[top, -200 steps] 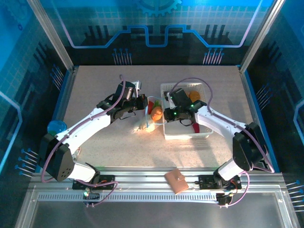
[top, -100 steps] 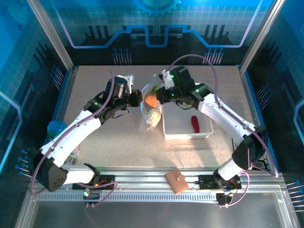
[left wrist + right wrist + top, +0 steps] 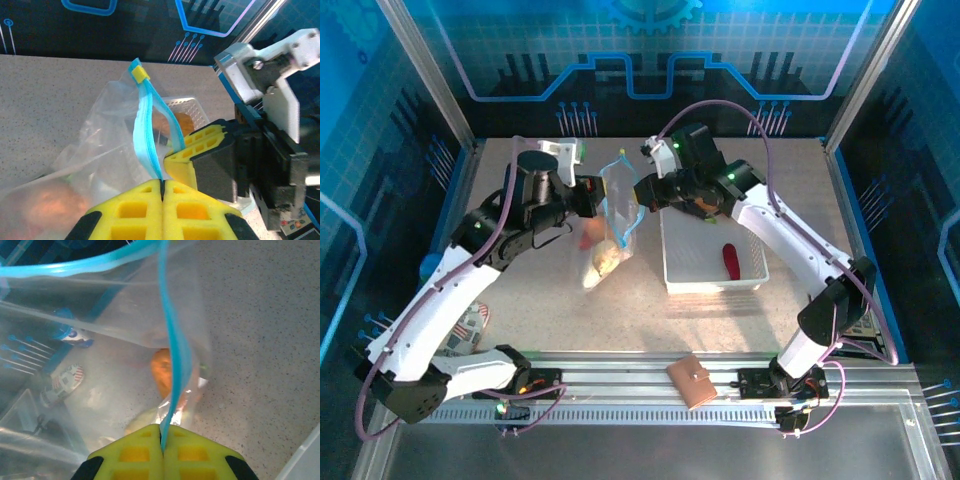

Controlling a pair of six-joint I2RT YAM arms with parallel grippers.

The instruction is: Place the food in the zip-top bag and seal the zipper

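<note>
The zip-top bag (image 3: pixel 609 222) hangs upright between my two grippers, above the table. Its blue zipper (image 3: pixel 628 195) gapes open at the top, one strip in each grip. My left gripper (image 3: pixel 590 196) is shut on one zipper strip (image 3: pixel 144 135), with the jaws pressed together on it (image 3: pixel 163 182). My right gripper (image 3: pixel 642 193) is shut on the other strip (image 3: pixel 176 355), which runs up from its closed pads (image 3: pixel 163 427). Orange and pale food (image 3: pixel 602 256) lies in the bag's bottom; the orange piece (image 3: pixel 163 372) shows through the plastic. A red piece (image 3: pixel 730 262) lies in the white basket (image 3: pixel 753 282).
The basket stands right of the bag, with an orange piece (image 3: pixel 704 206) at its far end under the right arm. A brown wallet (image 3: pixel 690 381) lies on the front rail. A blue round object (image 3: pixel 436 267) sits at the table's left edge.
Both grippers have risen and shifted towards the back left, lifting the bag off the table. The bag now hangs upright with the food slid to its bottom.
</note>
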